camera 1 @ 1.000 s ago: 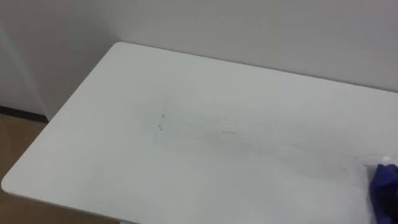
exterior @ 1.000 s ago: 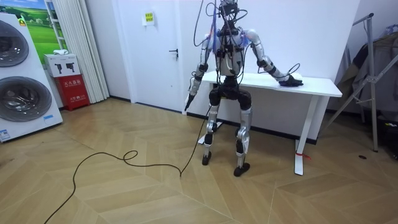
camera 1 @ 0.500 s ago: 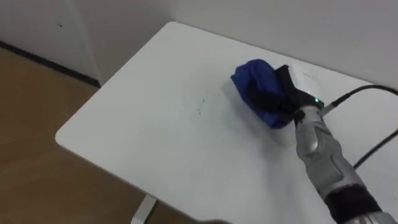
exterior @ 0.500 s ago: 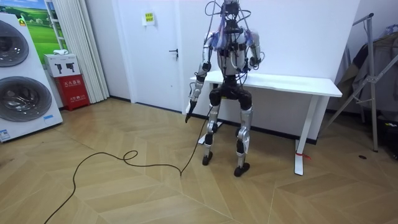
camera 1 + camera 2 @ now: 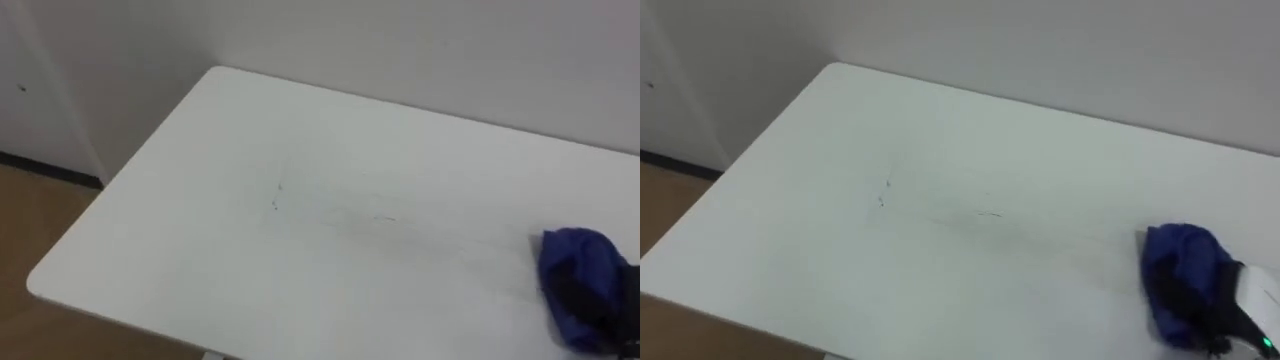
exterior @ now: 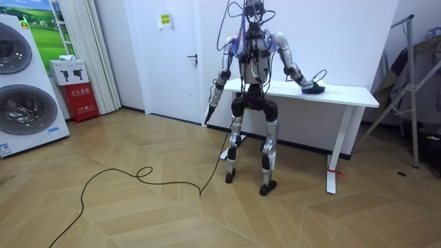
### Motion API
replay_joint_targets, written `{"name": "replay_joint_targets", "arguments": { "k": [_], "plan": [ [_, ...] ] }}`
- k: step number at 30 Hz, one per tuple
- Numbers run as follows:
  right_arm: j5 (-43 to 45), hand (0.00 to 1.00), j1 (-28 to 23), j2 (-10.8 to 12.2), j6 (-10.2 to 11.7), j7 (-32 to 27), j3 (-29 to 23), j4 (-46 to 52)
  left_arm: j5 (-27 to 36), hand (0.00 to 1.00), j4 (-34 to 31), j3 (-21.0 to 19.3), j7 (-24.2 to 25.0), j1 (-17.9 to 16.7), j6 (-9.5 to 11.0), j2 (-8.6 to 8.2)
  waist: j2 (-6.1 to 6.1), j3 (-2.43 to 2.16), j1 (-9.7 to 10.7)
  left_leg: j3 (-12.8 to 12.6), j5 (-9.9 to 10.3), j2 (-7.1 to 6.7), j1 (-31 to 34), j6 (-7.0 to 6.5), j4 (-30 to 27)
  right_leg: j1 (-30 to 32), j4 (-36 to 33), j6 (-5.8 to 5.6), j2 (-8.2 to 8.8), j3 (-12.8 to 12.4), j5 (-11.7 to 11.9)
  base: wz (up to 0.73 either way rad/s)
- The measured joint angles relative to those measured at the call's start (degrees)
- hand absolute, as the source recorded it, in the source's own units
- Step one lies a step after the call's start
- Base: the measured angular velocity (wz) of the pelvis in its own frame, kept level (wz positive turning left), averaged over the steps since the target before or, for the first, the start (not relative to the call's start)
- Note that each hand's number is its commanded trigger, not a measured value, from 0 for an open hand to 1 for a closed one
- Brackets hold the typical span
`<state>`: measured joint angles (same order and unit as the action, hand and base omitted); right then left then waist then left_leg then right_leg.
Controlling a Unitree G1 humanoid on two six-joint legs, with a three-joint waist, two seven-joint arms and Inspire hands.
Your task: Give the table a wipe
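Blue cloth [image 5: 1178, 260], bunched, runs lengthwise from wall toward robot on white table [image 5: 940, 150]; right hand [image 5: 1205, 305] lies on it, cut off, grip I cannot tell.

Home-style test rm w/ washing machines [image 6: 24, 110], wood floor [image 6: 138, 213], door [image 6: 172, 69], white table [image 6: 348, 93].

Soft, even light fell on the white table [image 5: 300, 200], which looked bright all over. The wall [image 5: 400, 40] at 12 o'clock was greyer and dimmer. At 4 o'clock the blue cloth [image 5: 578, 278] had very dark folds. In the room view the room was brightly lit, the wooden floor [image 6: 138, 220] shone a little, and it was darker under the table.
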<state>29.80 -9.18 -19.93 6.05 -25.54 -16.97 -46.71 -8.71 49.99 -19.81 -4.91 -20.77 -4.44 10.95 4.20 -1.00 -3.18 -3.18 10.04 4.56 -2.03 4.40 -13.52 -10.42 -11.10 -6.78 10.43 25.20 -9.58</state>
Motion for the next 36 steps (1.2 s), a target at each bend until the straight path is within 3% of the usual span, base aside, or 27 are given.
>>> {"name": "replay_joint_targets", "arguments": {
  "k": [3,5,6,8,9,10,11,12,13,14,15,16,17,18,19,20,21,23,24,25,26,27,29,31,33,34,36],
  "plan": [
    [-0.92,1.00,0.66,0.14,-2.64,0.07,0.11,1.08,0.04,0.00,0.43,3.18,-0.96,1.16,0.14,0.20,-0.78,0.02,-0.91,-1.52,1.89,0.94,0.56,-0.44,-3.68,1.11,-2.97,0.09,0.41,-0.18,-0.15,-0.30],
    [-0.33,1.00,3.65,2.60,-7.13,-0.12,2.02,3.32,0.18,0.00,2.92,6.14,-1.42,3.21,0.75,0.18,-2.24,0.24,-3.58,-4.17,3.98,2.96,1.50,-0.63,-7.06,4.07,-8.00,0.26,0.79,0.43,-0.09,-0.68],
    [-0.25,1.00,5.05,2.95,-8.32,-0.08,3.30,3.77,0.18,0.00,4.17,6.92,-1.67,4.18,0.86,0.18,-2.60,0.32,-4.90,-5.00,4.36,3.79,1.86,-0.69,-7.88,5.55,-9.70,0.30,1.00,0.45,-0.07,-0.96],
    [0.92,1.00,13.38,6.88,-13.03,1.32,11.10,5.05,-0.29,0.00,8.74,7.77,-2.05,8.24,1.09,0.40,-3.40,0.58,-9.07,-7.78,4.79,7.57,4.73,-0.32,-10.50,11.89,-17.79,1.39,2.31,0.64,-0.09,-0.81],
    [1.98,1.00,15.20,8.27,-14.01,2.39,13.31,6.07,-0.59,0.00,10.05,7.87,-2.05,9.39,1.63,0.55,-3.38,0.59,-10.46,-7.87,4.71,8.05,5.39,-0.11,-11.00,13.05,-21.08,1.59,3.61,0.97,-0.54,-0.43],
    [4.05,1.00,20.47,10.34,-14.87,4.75,18.69,6.56,-0.51,0.00,12.01,8.22,-1.95,11.28,2.49,0.81,-3.32,0.63,-13.43,-8.19,4.41,8.85,6.64,0.55,-11.56,14.09,-25.05,1.29,6.96,0.87,-1.79,-0.35],
    [5.21,1.00,27.32,12.26,-14.68,7.45,24.69,6.27,0.40,0.00,12.09,9.34,-1.74,12.05,3.31,1.39,-2.94,1.10,-16.39,-7.85,3.73,9.14,7.86,1.64,-11.53,14.79,-24.12,0.66,10.06,-0.27,-2.50,-0.35],
    [6.38,1.00,30.93,12.69,-14.09,8.77,27.15,6.20,0.48,0.00,12.02,9.50,-1.60,12.68,3.69,1.59,-2.61,1.48,-17.77,-7.66,3.30,9.49,8.83,2.23,-11.53,14.99,-22.24,0.66,11.15,-1.07,-2.50,-0.18],
    [7.47,1.00,37.36,12.93,-11.90,10.71,30.80,6.05,0.50,0.00,11.74,9.91,-1.39,13.80,4.15,2.16,-2.26,1.84,-20.37,-6.53,1.80,10.70,11.41,3.43,-11.19,15.38,-17.56,0.67,12.19,-2.17,-2.31,0.29],
    [7.62,1.00,41.78,12.95,-9.69,11.62,32.35,5.50,0.52,0.00,11.54,10.03,-0.90,14.15,4.00,3.06,-2.09,1.78,-21.46,-3.88,-0.30,11.93,13.56,5.27,-9.55,15.28,-12.94,0.86,11.78,-2.82,-1.04,0.51],
    [7.62,1.00,43.49,12.94,-9.10,11.74,32.47,5.55,0.50,0.00,11.52,10.00,-0.70,14.11,3.92,3.54,-1.62,1.54,-22.01,-2.60,-1.68,12.77,13.92,6.39,-8.40,15.39,-10.85,0.91,11.01,-3.43,-0.02,0.75],
    [7.52,1.00,45.14,12.91,-8.89,11.95,32.42,5.78,0.51,0.00,11.61,9.74,-0.43,13.67,3.31,4.72,-1.53,1.51,-22.34,-0.39,-3.62,14.52,13.97,8.57,-6.46,15.49,-8.50,1.03,9.92,-2.98,2.71,0.76],
    [7.38,1.00,43.94,12.27,-8.65,11.93,32.20,6.48,0.69,0.00,11.78,9.45,-0.33,13.17,2.20,5.22,-1.77,1.44,-22.16,1.21,-4.82,16.33,13.75,8.28,-5.62,15.46,-12.59,-3.93,8.02,-2.96,-0.24,0.70],
    [7.30,1.00,42.97,12.05,-8.58,12.04,32.14,6.75,0.76,0.00,11.78,9.05,-0.34,12.71,1.73,5.31,-1.72,1.44,-21.99,1.16,-5.76,17.41,13.50,6.82,-5.37,15.51,-14.50,-3.77,7.10,-2.80,-2.12,0.56],
    [7.35,1.00,39.89,11.36,-8.59,12.57,32.04,6.58,2.04,0.00,11.79,8.89,0.18,11.63,0.91,5.13,-1.69,1.45,-20.89,-0.46,-7.82,19.36,12.91,3.99,-4.77,15.36,-17.61,-2.45,5.85,-1.76,-4.95,0.34],
    [7.50,1.00,35.46,10.11,-8.49,13.25,31.61,5.36,3.69,0.00,11.96,8.83,0.53,10.55,0.61,4.60,-1.51,1.47,-18.92,-2.63,-10.23,20.68,12.19,3.24,-3.92,15.15,-19.05,-1.58,4.79,-1.46,-7.26,0.25],
    [7.58,1.00,33.28,9.27,-8.16,13.18,30.98,4.48,4.11,0.00,11.91,8.80,0.55,9.88,0.61,4.09,-1.50,1.46,-17.83,-3.28,-10.81,21.01,11.93,3.66,-3.95,15.08,-19.45,-1.22,4.36,-1.45,-7.87,0.09],
    [7.57,1.00,23.03,5.59,-5.02,9.82,23.60,8.49,4.01,0.00,11.55,7.37,1.22,6.35,0.59,2.94,-1.69,1.54,-10.75,-7.61,-11.22,21.01,11.26,4.12,-4.87,13.63,-18.23,-0.63,3.29,-0.30,-8.87,0.12],
    [7.23,1.00,20.70,4.59,-4.74,9.39,20.85,8.76,3.99,0.00,10.92,6.40,1.45,5.36,0.62,2.94,-1.51,1.38,-9.04,-9.24,-11.21,20.91,11.27,4.14,-5.41,12.95,-17.42,-0.54,3.14,0.32,-8.82,0.33],
    [6.04,1.00,16.25,3.82,-4.71,8.42,15.72,8.93,3.41,0.00,8.68,4.86,1.58,3.76,0.75,3.00,-1.00,1.20,-5.92,-11.98,-10.97,20.21,11.04,4.45,-6.65,11.39,-15.78,-0.52,3.13,1.33,-8.63,0.27],
    [5.30,1.00,12.70,2.45,-4.63,7.45,10.93,8.99,3.26,0.00,6.92,4.47,1.67,2.35,0.98,3.00,-0.70,1.18,-3.93,-14.17,-9.56,19.27,10.56,5.48,-8.21,10.00,-13.85,-0.61,2.99,1.73,-8.01,0.18],
    [4.94,1.00,11.08,1.75,-4.46,6.91,9.05,8.99,3.26,0.00,6.80,4.46,1.79,1.91,1.22,3.00,-0.77,1.20,-3.02,-14.55,-8.49,18.62,10.40,5.47,-8.98,9.47,-12.84,-0.68,2.85,1.78,-7.55,0.00],
    [2.92,1.00,6.17,0.28,-3.85,5.58,2.75,9.32,2.98,0.00,5.44,4.35,1.87,1.63,1.28,2.93,-0.99,1.07,-0.45,-14.59,-3.15,14.72,10.25,4.48,-11.33,8.19,-9.16,-1.20,2.63,1.41,-5.57,-0.13],
    [1.68,1.00,5.12,0.11,-3.00,4.36,0.44,9.24,2.99,0.00,4.67,4.37,1.72,2.57,1.58,2.94,-1.68,0.96,0.14,-14.66,-0.78,13.04,9.59,4.40,-10.93,7.88,-7.00,-1.72,2.34,0.53,-3.80,-0.30],
    [1.68,1.00,5.37,0.07,-3.15,3.48,0.40,9.35,3.12,0.00,4.35,4.53,1.36,2.57,2.81,2.74,-2.46,0.68,-0.51,-14.64,0.15,12.08,7.23,5.01,-9.11,7.17,-4.74,-2.31,2.30,-1.61,-1.75,-0.58],
    [1.65,1.00,5.79,0.14,-3.71,2.67,1.14,9.61,3.33,0.00,4.31,4.94,0.29,2.49,3.07,2.64,-2.98,0.66,-1.66,-14.66,0.72,11.39,5.04,5.67,-6.88,7.13,-3.94,-2.45,2.30,-2.32,-0.58,-0.92],
    [1.63,1.00,7.30,0.60,-5.21,2.50,3.42,10.27,3.38,0.00,3.63,5.39,-1.50,2.52,2.51,2.24,-3.68,0.72,-3.92,-14.64,0.72,11.09,2.42,5.68,-4.39,7.49,-3.31,-2.11,2.12,-2.02,1.05,-0.99]
  ]
}}
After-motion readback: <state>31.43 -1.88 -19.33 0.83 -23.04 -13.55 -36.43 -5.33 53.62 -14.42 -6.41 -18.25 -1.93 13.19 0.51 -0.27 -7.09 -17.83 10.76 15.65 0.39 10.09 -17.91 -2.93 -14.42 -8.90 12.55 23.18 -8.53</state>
